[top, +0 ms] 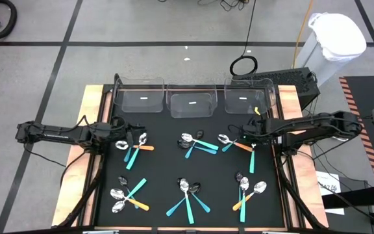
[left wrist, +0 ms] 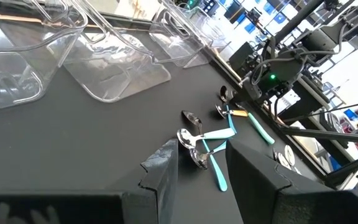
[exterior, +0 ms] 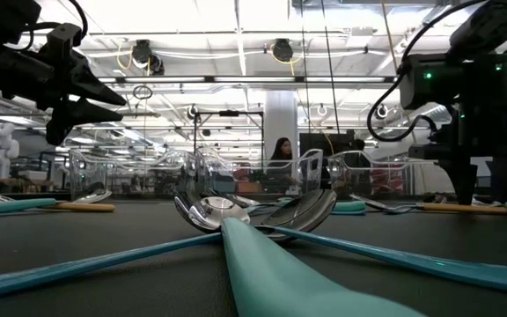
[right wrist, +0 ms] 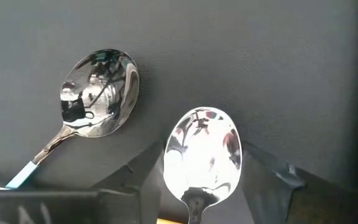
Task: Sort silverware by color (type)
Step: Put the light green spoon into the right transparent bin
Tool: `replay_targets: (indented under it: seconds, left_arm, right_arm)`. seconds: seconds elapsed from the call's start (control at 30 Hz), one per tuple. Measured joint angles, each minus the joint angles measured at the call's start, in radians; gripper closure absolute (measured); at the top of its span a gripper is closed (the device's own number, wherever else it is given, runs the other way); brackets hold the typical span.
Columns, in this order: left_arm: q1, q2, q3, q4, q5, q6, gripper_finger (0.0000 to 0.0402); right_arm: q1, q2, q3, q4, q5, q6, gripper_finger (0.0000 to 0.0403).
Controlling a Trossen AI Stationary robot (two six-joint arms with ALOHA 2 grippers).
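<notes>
Black matting covers the table [top: 161, 169], and on it lie six loose clusters of small spoons with shiny or dark bowls and thin orange or teal plastic handles, three clusters nearer the bins and three nearer the front edge. Three clear plastic bins [top: 190, 103] stand in a row along the far edge. The right gripper [right wrist: 201, 163] is down at the far-right cluster [top: 237, 144], its dark fingers [right wrist: 143, 171] standing on either side of a shiny silver spoon bowl [right wrist: 202, 155]; the bowl sits between them, and the right wrist view does not show whether the pads press on it. That spoon's long axis runs back toward the wrist, bowl pointing away from it. Just beside it lies a second silver spoon with a teal handle [right wrist: 95, 94], apart from the first and angled across the mat. In the far-right cluster the high view shows a long teal handle [top: 252, 160] pointing toward the front edge and an orange one lying slantwise. The left gripper [left wrist: 201, 163] hangs over the far-left cluster [top: 134, 147], its fingers partly parted with nothing between them. The exact number of spoons in each cluster cannot be counted reliably.
</notes>
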Motion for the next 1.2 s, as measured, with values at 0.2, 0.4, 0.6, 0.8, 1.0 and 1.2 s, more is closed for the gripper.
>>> replay_targets:
  seconds: [0.2, 0.4, 0.6, 0.8, 1.0, 1.2]
  left_arm:
    - [0.000, 0.000, 0.000, 0.000, 0.000, 0.000, 0.0265]
    - [0.000, 0.000, 0.000, -0.001, -0.008, 0.000, 0.0265]
    - [0.000, 0.000, 0.000, -0.001, -0.009, 0.001, 0.0265]
    - [0.000, 0.000, 0.000, -0.001, -0.013, 0.000, 0.0265]
    - [0.000, 0.000, 0.000, -0.001, -0.013, 0.000, 0.0265]
    - [0.000, 0.000, 0.000, -0.001, -0.013, 0.001, 0.0265]
  right_arm:
    - [0.000, 0.002, 0.025, -0.031, 0.007, -0.013, 0.0214]
    - [0.000, 0.001, 0.028, -0.034, 0.007, -0.030, 0.0235]
    - [0.000, -0.012, 0.046, -0.033, 0.004, -0.034, 0.0230]
    - [0.000, -0.017, 0.126, -0.068, 0.050, -0.082, 0.0230]
    - [-0.008, -0.017, 0.239, -0.180, 0.131, -0.146, 0.0230]
    - [-0.024, -0.017, 0.374, -0.284, 0.205, -0.235, 0.0229]
